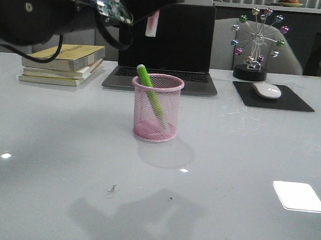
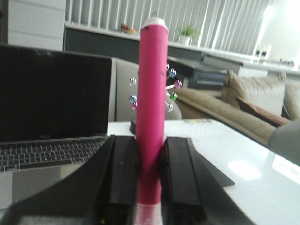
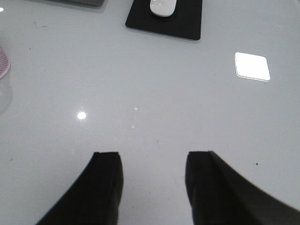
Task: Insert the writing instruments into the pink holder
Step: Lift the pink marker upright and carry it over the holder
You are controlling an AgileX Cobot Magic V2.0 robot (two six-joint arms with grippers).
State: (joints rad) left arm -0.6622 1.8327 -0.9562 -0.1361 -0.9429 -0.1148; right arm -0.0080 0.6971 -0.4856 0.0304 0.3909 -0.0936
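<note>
Pink holder point(image 1: 156, 108), a round wire-mesh cup, is set upright mid-desk point(image 1: 64, 146) before the laptop point(image 1: 166, 48); a green marker point(image 1: 150, 94) is leaned inside, its tip above the rim. A magenta marker point(image 2: 152, 112) is pinched by the left end effector point(image 2: 150, 180), raised in front of the laptop. The right end effector point(image 3: 152, 180) is spread, holding nothing, over bare desk. Books point(image 1: 65, 62) and mouse pad point(image 1: 273, 96) are well apart from the holder.
</note>
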